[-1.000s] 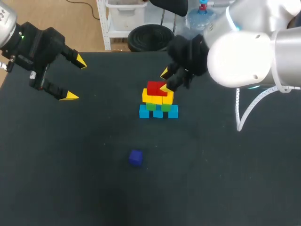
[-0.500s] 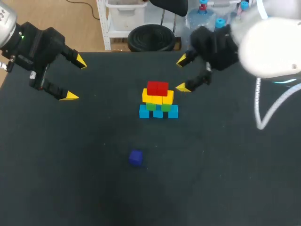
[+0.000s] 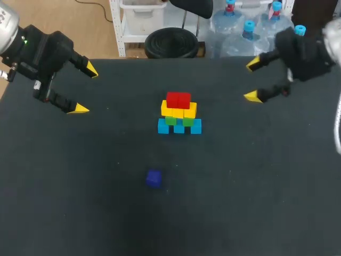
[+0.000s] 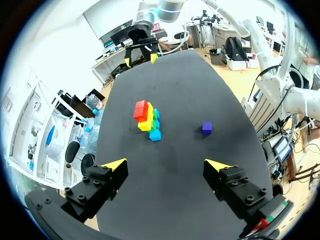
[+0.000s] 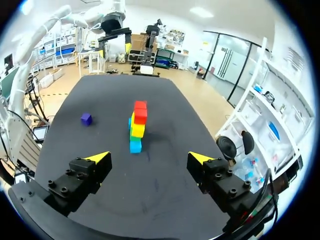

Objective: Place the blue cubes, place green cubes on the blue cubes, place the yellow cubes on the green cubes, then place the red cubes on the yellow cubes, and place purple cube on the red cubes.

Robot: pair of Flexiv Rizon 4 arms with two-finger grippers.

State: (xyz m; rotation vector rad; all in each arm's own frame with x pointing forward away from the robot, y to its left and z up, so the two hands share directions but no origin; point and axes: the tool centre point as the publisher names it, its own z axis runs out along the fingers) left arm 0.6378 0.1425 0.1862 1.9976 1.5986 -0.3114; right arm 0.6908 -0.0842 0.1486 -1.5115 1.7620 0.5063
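Note:
A stepped stack of cubes (image 3: pixel 179 113) stands mid-table: blue cubes (image 3: pixel 180 127) at the base, green cubes (image 3: pixel 179 121) on them, yellow cubes (image 3: pixel 179 110) above, red cubes (image 3: pixel 178 100) on top. The stack (image 4: pixel 146 117) lies ahead of my left gripper, and the same stack (image 5: pixel 137 125) shows ahead of my right gripper. A purple cube (image 3: pixel 154 178) lies alone nearer the front, and the purple cube (image 4: pixel 207 127) (image 5: pixel 86 118) shows in both wrist views. My left gripper (image 3: pixel 83 89) hangs open at the far left. My right gripper (image 3: pixel 251 80) hangs open at the far right, holding nothing.
The black table (image 3: pixel 256 186) runs wide around the stack. Its back edge lies just behind both grippers.
My right gripper has opened off the red cubes and drawn back to the right and rear. The red cubes stay on the stack. The left arm has not moved.

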